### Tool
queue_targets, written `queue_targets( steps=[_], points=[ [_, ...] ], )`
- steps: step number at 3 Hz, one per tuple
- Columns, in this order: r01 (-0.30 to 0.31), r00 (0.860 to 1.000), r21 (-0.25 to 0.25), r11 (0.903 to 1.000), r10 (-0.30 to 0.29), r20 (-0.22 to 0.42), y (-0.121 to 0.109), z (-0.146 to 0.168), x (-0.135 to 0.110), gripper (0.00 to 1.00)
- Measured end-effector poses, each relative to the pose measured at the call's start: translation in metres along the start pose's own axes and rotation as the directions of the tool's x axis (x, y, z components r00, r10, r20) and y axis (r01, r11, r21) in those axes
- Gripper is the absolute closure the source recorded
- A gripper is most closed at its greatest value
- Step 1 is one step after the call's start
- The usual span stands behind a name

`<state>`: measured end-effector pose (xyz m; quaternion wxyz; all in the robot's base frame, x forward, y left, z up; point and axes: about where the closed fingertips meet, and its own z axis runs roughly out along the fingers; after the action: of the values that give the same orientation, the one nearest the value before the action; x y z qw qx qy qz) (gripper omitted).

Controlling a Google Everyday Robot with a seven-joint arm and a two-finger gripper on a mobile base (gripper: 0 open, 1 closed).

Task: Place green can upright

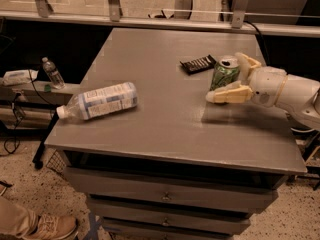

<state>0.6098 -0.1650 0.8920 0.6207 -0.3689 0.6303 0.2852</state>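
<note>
The green can point(223, 72) stands upright, or nearly so, on the grey table point(165, 119) at the right side, its silver top showing. My gripper point(229, 80) reaches in from the right and is open. Its cream fingers straddle the can: one finger point(231, 94) lies in front of the can low down, the other point(248, 64) is behind it to the right. Neither finger seems to press on the can. The white arm point(285, 91) runs off to the right edge.
A flat black snack bar wrapper point(198, 63) lies just left of and behind the can. A clear plastic bottle with a white-blue label point(100, 101) lies on its side at the table's left. Drawers sit under the tabletop. A small bottle point(52, 73) stands on a shelf at the left.
</note>
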Motion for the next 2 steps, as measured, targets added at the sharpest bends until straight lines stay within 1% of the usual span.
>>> queue_targets(
  steps=[1,2],
  points=[
    [0.017,1.000,0.028,0.9995,-0.016,-0.025,-0.012,-0.013,-0.001,0.00],
    [0.060,0.995,0.066,0.9960,-0.054,-0.083,-0.029,-0.033,-0.003,0.00]
  ],
)
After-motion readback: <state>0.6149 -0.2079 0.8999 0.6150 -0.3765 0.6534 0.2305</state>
